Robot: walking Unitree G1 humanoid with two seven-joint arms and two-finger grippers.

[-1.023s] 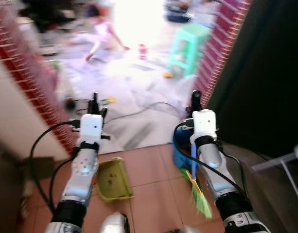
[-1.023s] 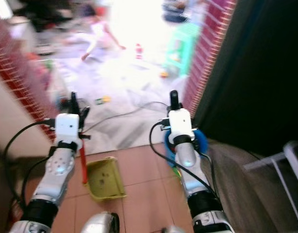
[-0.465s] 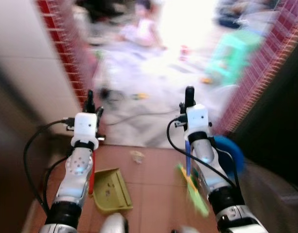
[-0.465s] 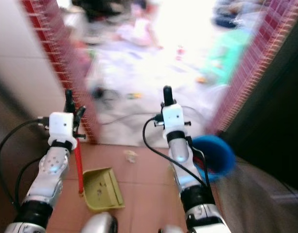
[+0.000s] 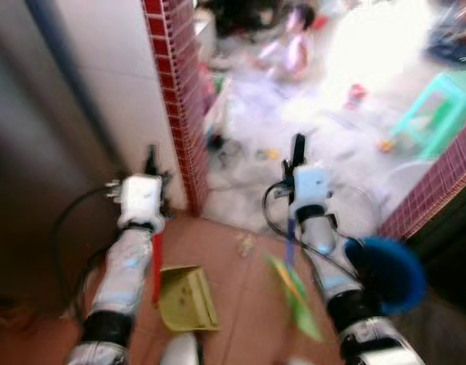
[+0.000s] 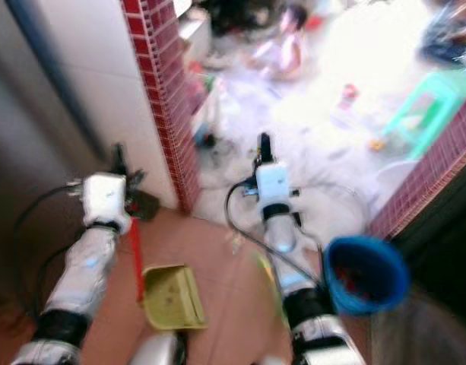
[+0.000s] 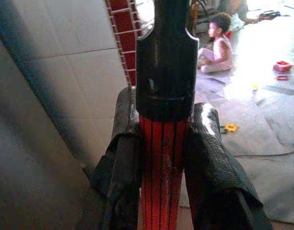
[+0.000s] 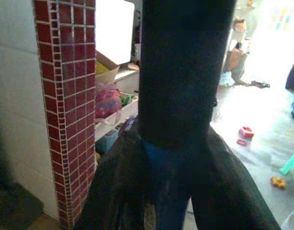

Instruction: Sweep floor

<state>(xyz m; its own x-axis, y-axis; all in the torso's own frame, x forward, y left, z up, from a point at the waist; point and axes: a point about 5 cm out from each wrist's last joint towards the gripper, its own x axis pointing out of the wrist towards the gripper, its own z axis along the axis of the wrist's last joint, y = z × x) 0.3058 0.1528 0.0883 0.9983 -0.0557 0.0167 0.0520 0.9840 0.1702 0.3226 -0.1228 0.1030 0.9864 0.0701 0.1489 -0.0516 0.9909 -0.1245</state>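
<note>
both tools (image 5: 150, 161) (image 5: 297, 148) down, clamped

A person (image 6: 287, 52) sits beyond the red-tiled pillar (image 6: 160, 91), apparently near a turquoise stool (image 6: 423, 103).

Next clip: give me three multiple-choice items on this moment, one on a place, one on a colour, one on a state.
1. Where does the dustpan lie?
A. on the brown tiles below the left arm
B. on the green stool
C. inside the blue bucket

2. What colour is the handle in the left gripper?
A. blue
B. red
C. white

3. What is the right gripper doing?
A. hanging open
B. shut on the bucket's rim
C. shut on the broom handle

Key: A, it rests on floor tiles; B, red ribbed shaft between the fingers; C, its fingers clamp the blue shaft.
</note>
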